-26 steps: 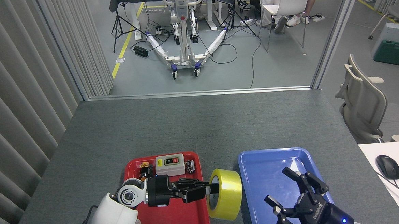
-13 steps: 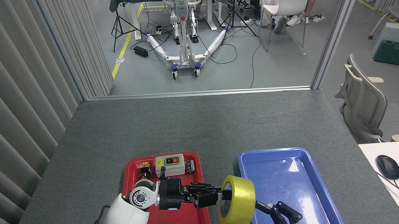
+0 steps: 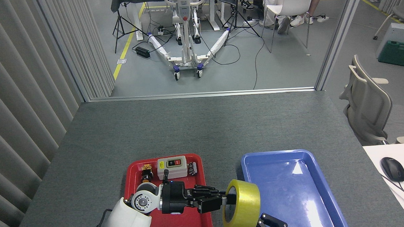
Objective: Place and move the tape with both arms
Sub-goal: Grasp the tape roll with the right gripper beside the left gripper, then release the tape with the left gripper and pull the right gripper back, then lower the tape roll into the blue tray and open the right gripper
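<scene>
Tape [image 3: 244, 204], a wide yellow roll, is hanging on edge above the gap between the red tray [image 3: 136, 170] and the blue tray [image 3: 316, 190], its open core facing left. Left gripper [image 3: 224, 200] is reaching in from the left, high over the red tray, with its black fingers [image 3: 206, 196] stretched toward the roll. Fingertips are entering the core and pinching the near-left rim of the roll, so the jaws are sitting nearly closed on the tape wall. The roll is clear of the grey table [image 3: 196, 127], carried by that grip alone as far as the view is showing.

Right gripper [image 3: 268, 226] is only peeking in at the near edge, just below and right of the roll, over the near-left corner of the blue tray. Two dark finger links are showing; whether its jaws are spread or closed cannot be told. It is sitting close to the tape, and contact cannot be confirmed.

On the far end of the red tray, a grey switch box [image 3: 172, 166] with red and black buttons is lying between a small orange-and-black part [image 3: 146, 171] and a small metal part [image 3: 192, 168]. The blue tray's floor is showing only glare.
</scene>
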Controlling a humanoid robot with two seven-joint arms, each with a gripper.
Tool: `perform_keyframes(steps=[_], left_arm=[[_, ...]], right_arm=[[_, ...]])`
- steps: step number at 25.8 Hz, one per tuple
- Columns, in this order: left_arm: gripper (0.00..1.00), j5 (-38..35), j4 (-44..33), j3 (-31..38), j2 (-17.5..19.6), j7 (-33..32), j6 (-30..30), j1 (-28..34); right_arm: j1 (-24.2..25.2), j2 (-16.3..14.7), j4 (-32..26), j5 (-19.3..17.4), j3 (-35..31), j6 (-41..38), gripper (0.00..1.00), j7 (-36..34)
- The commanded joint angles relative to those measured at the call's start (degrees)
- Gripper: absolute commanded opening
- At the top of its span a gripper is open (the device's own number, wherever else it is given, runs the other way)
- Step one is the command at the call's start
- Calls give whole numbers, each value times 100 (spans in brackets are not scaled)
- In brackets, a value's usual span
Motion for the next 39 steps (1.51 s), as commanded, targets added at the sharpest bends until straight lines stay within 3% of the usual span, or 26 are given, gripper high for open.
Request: perform_keyframes(steps=[1, 4, 7, 8, 11, 14, 15, 23, 26, 28, 30, 32, 35, 37, 39], left_arm=[[0, -25, -152, -17, -3, 6, 8, 41], [0, -69, -231, -79, -3, 6, 8, 164], [0, -69, -196, -61, -38, -3, 8, 164], [5, -78, -161, -44, -47, -3, 8, 164], [29, -69, -152, -9, -12, 15, 8, 155], [83, -69, -144, 167, 23, 32, 8, 128], [96, -69, -144, 290, 23, 41, 8, 120], [98, -60, -293, 914, 85, 173, 8, 199], [98, -218, -644, 1213, 128, 1051, 623, 506], [98, -1008, -803, 1424, 313, 2211, 676, 673], [98, -2327, -1145, 1521, 533, 3415, 826, 840], [98, -3610, -1637, 1591, 673, 4391, 1353, 1209], [98, -5237, -2437, 1591, 717, 5139, 2144, 1825], [98, -5993, -2877, 1591, 691, 5604, 2707, 2229], [98, -6423, -3018, 1547, 647, 6061, 3471, 2528]], right_arm=[[10, 15, -17, 8, -19, -15, 19, -106], [71, 6, -26, 16, -72, -15, 0, -177], [256, -21, -87, 16, -335, -15, 0, -177], [379, 6, -140, 16, -537, -15, 0, -168], [686, 58, -210, 25, -880, -15, 0, -71], [809, 111, -210, 25, -1363, 2, 0, 236], [818, 111, -210, 16, -1478, 73, 0, 324], [748, 76, -114, -247, -2612, 143, 0, 904], [669, 67, -17, -335, -2664, 292, 0, 1177], [555, 32, 45, -362, -2656, 635, 0, 1370], [379, 67, 97, -397, -2647, 951, 0, 1748], [229, 23, 168, -572, -2647, 1101, 0, 2468], [-113, -205, 423, -1372, -2594, 1136, 0, 3655], [-368, -381, 590, -2014, -2568, 1250, 0, 4033], [-544, -469, 633, -2207, -2436, 1426, 0, 4130]])
